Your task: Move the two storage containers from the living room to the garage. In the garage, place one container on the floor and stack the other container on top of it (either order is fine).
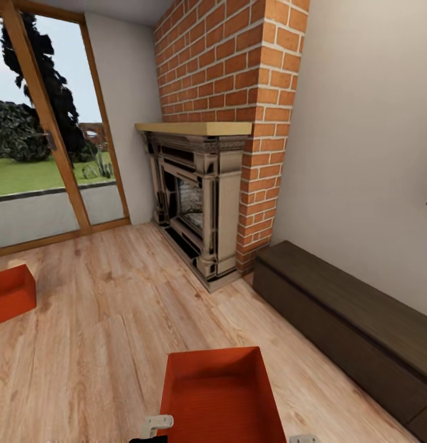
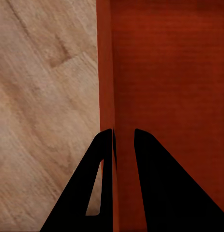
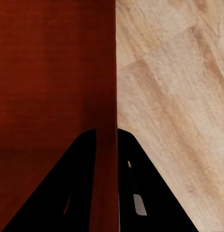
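I am in the living room, over its light wood plank floor. One orange-red storage container is right in front of me, open side up, between my two arms. My left gripper is shut on its left side wall, one finger on each face. In the same way my right gripper is shut on the opposite wall. The other storage container sits on the floor at the far left, cut off by the frame edge.
A brick chimney with a fireplace stands ahead. To the right, a long dark low bench runs along the beige wall. Wood-framed glass doors are at the left. Open plank floor lies between the two containers.
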